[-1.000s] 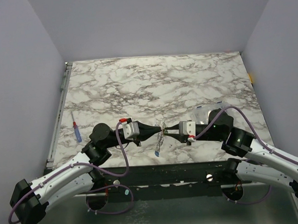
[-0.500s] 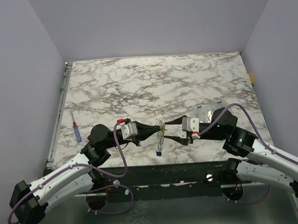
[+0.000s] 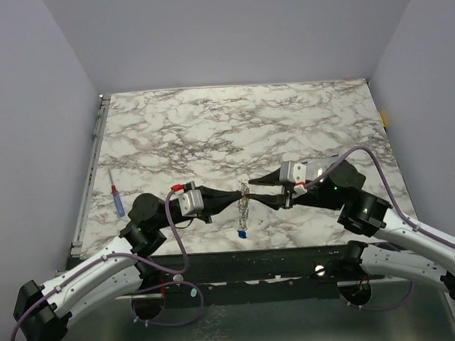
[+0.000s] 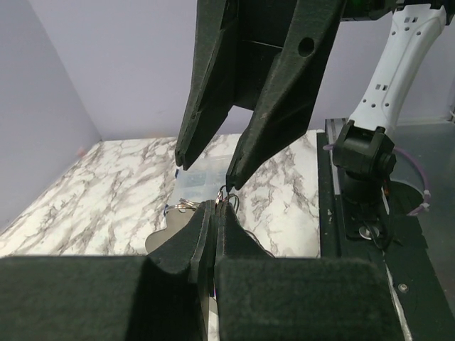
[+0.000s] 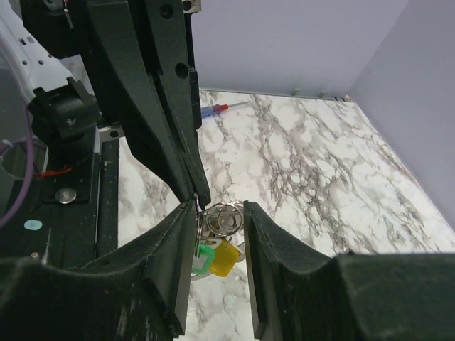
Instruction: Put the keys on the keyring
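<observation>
Pinching the thin silvery wire keyring (image 5: 222, 217) between flat matte-black pads, the left claw (image 3: 239, 194) is fully closed over the marbled tabletop (image 3: 210, 125). The right claw (image 5: 219, 213) stands parted around the ring, and green and yellow plastic-headed keys (image 5: 217, 257) dangle beneath.

Tabletop (image 3: 286, 121) with a white marble pattern, veined in grey and black. The left tool (image 3: 236, 194) and right tool (image 3: 252, 190) are matte black, mounted on white arms (image 3: 95, 273) with black joints and thin purple cables (image 3: 174, 242). The keyring (image 5: 224, 217) is silvery grey. On it hang a green key (image 5: 205, 254), a yellow key (image 5: 226, 257) and a blue key (image 3: 241, 234). A screwdriver (image 3: 117, 199) is red and blue. The walls (image 3: 228, 33) are pale lavender.
</observation>
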